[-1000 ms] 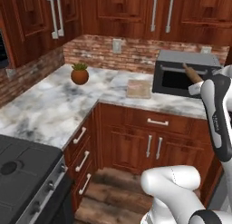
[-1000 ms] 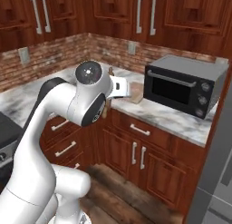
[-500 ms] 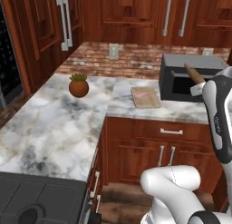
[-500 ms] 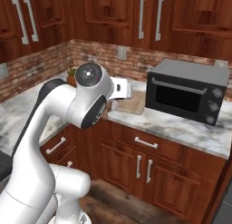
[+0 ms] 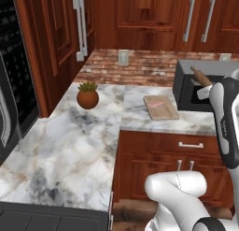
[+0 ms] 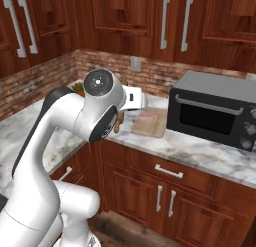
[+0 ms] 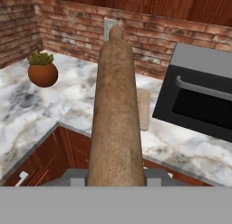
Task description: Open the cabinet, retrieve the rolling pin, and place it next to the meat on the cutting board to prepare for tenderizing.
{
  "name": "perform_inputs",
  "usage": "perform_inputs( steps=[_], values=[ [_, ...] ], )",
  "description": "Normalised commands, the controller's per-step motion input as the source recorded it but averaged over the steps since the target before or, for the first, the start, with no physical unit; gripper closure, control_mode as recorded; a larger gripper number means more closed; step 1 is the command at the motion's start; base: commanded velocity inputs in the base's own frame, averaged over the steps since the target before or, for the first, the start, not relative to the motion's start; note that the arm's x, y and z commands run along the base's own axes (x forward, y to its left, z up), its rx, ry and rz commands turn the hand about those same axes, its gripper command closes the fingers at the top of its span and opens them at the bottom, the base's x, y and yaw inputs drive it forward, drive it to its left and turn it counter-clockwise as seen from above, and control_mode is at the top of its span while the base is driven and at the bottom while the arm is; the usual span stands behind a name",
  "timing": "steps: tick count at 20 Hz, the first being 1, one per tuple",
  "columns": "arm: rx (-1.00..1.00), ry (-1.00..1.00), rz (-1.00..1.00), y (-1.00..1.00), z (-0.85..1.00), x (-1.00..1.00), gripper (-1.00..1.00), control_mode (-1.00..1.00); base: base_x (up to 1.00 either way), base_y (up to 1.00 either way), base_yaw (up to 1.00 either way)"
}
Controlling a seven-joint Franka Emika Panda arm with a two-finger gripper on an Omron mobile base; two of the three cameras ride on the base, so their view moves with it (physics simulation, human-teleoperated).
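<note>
gripper clamped on rolling pin | pin above counter edge | cutting board with meat beside microwave

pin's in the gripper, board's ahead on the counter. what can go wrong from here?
1. The rolling pin is long and sticks far out past the gripper; swinging in, its far end could clip the black microwave standing right beside the cutting board.
2. The meat lies on the board, leaving little free space; the pin could land on it or roll off onto the marble counter.
</note>
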Motion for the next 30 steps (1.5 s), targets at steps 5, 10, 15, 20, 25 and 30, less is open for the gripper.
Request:
perform_inputs(
  steps=[5, 10, 15, 20, 25, 30],
  values=[
    [0.00, 0.00, 0.00, 0.00, 0.00, 0.00, 1.00, 1.00, 0.43, 0.00, -0.05],
    [0.00, 0.00, 0.00, 0.00, 0.00, 0.00, 1.00, 1.00, 0.35, -0.01, -0.03],
    [0.00, 0.00, 0.00, 0.00, 0.00, 0.00, 1.00, 1.00, 0.27, 0.00, -0.01],
    [0.00, 0.00, 0.00, 0.00, 0.00, 0.00, 1.00, 1.00, 0.47, 0.00, 0.00],
    [0.00, 0.00, 0.00, 0.00, 0.00, 0.00, 1.00, 1.00, 0.76, 0.00, 0.00],
    [0.00, 0.00, 0.00, 0.00, 0.00, 0.00, 1.00, 1.00, 0.57, 0.04, 0.00]
  ],
)
